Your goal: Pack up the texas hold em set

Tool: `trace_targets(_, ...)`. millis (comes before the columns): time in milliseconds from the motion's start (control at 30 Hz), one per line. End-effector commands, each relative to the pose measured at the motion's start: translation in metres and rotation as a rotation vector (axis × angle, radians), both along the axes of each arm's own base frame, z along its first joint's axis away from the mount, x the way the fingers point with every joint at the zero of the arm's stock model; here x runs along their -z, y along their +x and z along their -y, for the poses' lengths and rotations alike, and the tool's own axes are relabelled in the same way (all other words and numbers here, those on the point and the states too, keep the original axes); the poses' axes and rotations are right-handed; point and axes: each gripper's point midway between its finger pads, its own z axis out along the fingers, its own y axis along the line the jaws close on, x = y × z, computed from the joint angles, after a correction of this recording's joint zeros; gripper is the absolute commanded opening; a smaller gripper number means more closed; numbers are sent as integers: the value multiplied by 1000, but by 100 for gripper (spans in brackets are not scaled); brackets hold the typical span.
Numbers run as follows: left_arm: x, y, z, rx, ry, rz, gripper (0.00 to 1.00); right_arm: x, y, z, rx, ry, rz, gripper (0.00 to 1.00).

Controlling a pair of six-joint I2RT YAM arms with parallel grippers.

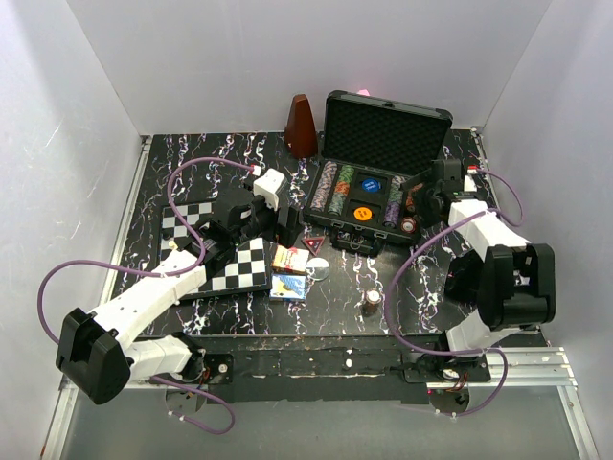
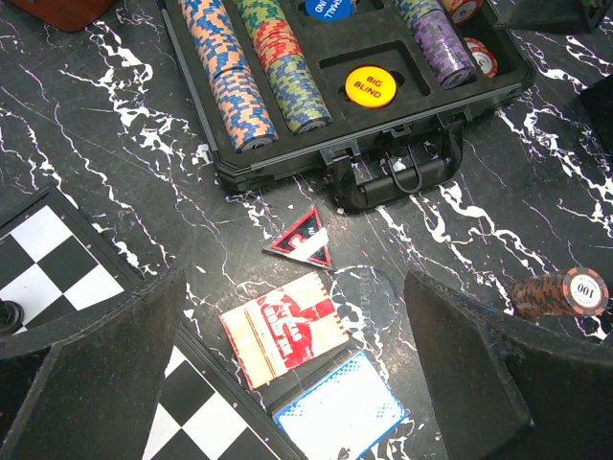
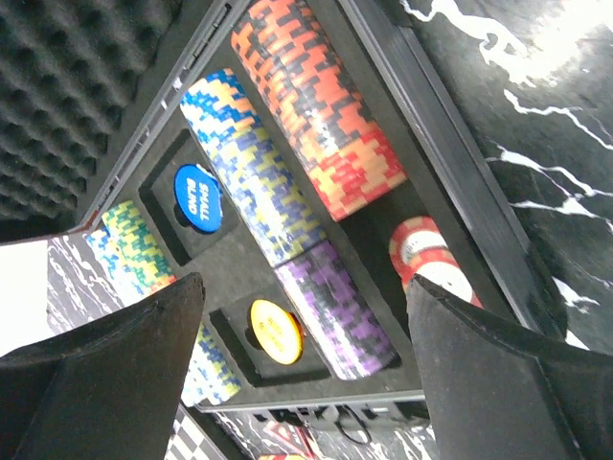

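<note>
Overhead view: a black rectangular hard case (image 1: 388, 134) stands open at centre-back of the black marbled table (image 1: 192, 158), its egg-crate foam lid upright. Inside, rows of multicoloured striped poker chips (image 2: 235, 81) lie in slots, w/ an orange round "BIG BLIND" button (image 2: 369, 86) and a blue round button (image 3: 198, 198) in recesses between them.

Just in front of the case hangs the left gripper (image 2: 293, 287), fingers spread wide, holding nothing. Below it in its wrist view lie a red-and-cream card box (image 2: 284, 329), a blue card box (image 2: 340, 412) just beside it, and a red triangular token (image 2: 305, 240). Poss. a clear disc lies by the red box; hard to tell.

A short loose chip stack (image 2: 560, 290) stands upright at that view's right edge. Over the case's right end hovers the right gripper (image 3: 305, 283), also wide apart, empty. A black-and-white chessboard (image 1: 244, 264) sits lower left of centre.
</note>
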Motion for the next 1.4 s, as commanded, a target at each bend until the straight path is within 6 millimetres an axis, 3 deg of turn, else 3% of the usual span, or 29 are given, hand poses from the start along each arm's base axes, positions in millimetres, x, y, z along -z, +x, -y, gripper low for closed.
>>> trace_targets(0, -5, -1, 0, 8, -16, 24, 98, -9, -18, 5, -22, -20, 16, 93)
trace_targets(267, -8, -4, -2, 24, 7, 44, 98, -28, -58, 18, -168, -195, 30, 90)
trace_targets(367, -7, -15, 10, 72, 33, 63, 98, -40, -79, 22, -262, -270, 28, 91)
trace_targets(433, -2, -26, 26, 130, 82, 75, 98, -48, -91, 26, -320, -323, 23, 91)
trace_targets(600, 18, -71, 92, 304, 92, -16, 98, -85, -113, 39, -323, -394, 68, 92)
trace_targets(800, 47, -116, 168, 451, 88, -112, 98, -122, -133, 30, -326, -358, 223, 94)
trace_targets(933, 71, -126, 195, 467, 75, -171, 98, -129, -149, 25, -342, -338, 268, 94)
trace_targets(1200, 106, -132, 219, 474, 98, -218, 98, -122, -171, 18, -372, -308, 331, 95)
trace_targets(1367, 114, -134, 228, 467, 97, -185, 98, -109, -180, 14, -383, -284, 327, 95)
